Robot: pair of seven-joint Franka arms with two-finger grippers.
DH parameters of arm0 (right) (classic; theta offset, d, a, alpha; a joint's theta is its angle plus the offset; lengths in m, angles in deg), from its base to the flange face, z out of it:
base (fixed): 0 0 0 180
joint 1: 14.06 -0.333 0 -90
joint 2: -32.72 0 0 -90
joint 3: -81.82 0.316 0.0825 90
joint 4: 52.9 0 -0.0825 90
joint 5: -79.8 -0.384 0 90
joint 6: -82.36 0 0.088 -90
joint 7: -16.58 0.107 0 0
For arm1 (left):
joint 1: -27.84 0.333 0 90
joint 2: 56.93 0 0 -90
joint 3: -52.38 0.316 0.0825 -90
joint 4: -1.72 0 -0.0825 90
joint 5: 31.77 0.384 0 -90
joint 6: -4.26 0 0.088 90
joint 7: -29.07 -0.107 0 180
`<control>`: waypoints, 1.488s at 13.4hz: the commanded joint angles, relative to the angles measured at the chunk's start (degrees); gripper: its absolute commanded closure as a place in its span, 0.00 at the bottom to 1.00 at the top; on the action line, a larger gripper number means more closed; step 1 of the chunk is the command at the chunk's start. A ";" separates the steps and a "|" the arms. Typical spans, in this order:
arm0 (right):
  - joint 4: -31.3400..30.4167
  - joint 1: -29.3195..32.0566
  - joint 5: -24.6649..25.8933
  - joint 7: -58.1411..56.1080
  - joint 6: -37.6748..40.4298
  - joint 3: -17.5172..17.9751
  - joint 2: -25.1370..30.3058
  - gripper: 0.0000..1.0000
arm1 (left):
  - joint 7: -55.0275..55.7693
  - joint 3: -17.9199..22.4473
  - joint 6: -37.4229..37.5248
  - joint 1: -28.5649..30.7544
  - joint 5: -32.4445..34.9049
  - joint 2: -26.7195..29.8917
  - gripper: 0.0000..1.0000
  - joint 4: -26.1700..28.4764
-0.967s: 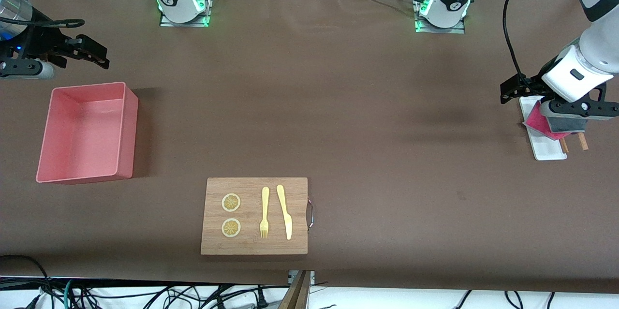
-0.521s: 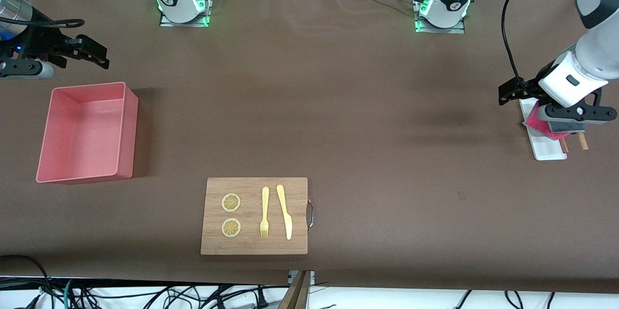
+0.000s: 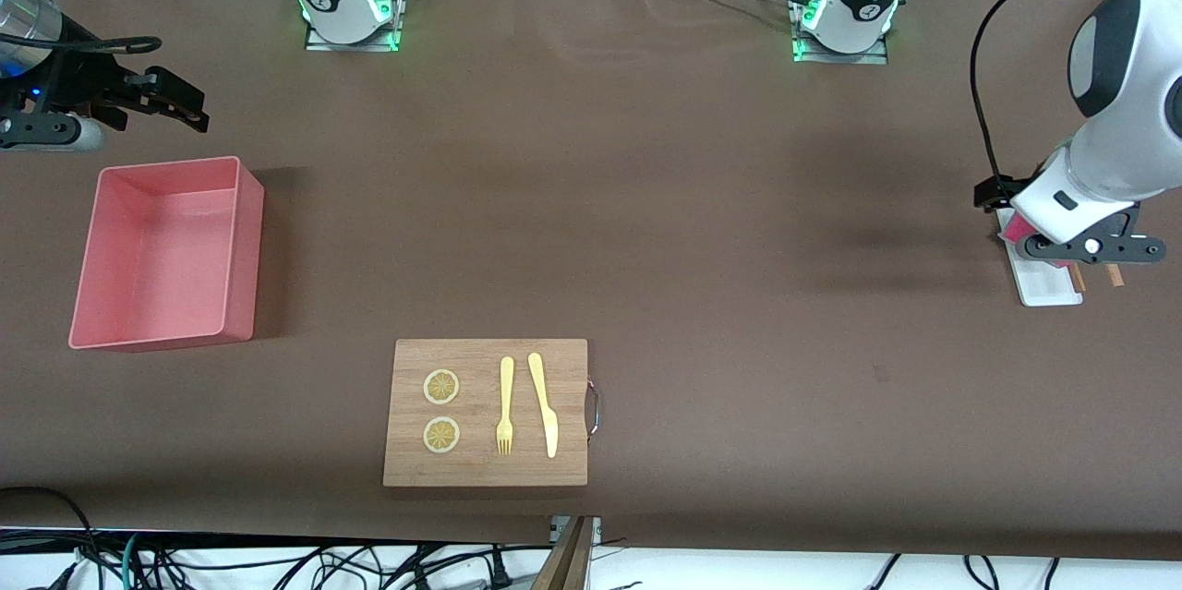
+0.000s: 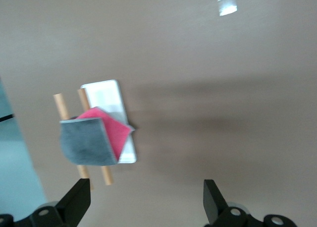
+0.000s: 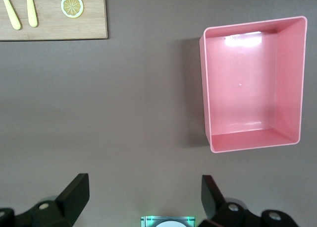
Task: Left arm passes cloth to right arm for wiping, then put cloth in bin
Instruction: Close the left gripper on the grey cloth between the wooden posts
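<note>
The cloth lies folded on a narrow white tray and two wooden sticks, grey face up with a magenta-pink corner showing. In the front view only a pink edge of the cloth shows under the left hand. My left gripper is open and empty above the table beside the cloth; in the front view it hangs over the tray. The salmon-pink bin stands empty at the right arm's end. My right gripper waits open and empty in the air beside the bin.
A wooden cutting board with two lemon slices, a yellow fork and a yellow knife lies nearer to the front camera, at mid-table. The robot bases stand along the table's back edge.
My left arm has swung its wrist over the tray, so the hand now covers most of the cloth in the front view. The right arm has not moved.
</note>
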 commanded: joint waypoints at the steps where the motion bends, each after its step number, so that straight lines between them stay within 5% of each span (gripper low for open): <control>1: 1.56 -0.22 0.32 -0.10 0.41 -0.22 -0.79 0.00 | 0.44 -0.08 -0.23 4.06 3.36 -4.72 0.00 -1.69; 7: 1.56 -0.22 0.32 -0.10 0.41 -0.22 -0.79 0.00 | 16.92 -0.17 -3.83 5.57 16.27 -11.49 0.00 -0.46; 12: 1.56 -0.22 0.32 -0.10 0.41 -0.22 -0.79 0.00 | 27.49 -0.17 -17.97 10.58 21.36 -11.24 0.00 9.19; 18: 1.56 -0.22 0.32 -0.10 0.41 -0.22 -0.79 0.00 | 41.49 -0.17 -23.62 11.20 31.93 -11.59 0.01 18.09; 20: 1.56 -0.22 0.32 -0.10 0.41 -0.22 -0.79 0.00 | 41.40 -0.08 -23.44 11.37 32.19 -11.94 0.09 19.22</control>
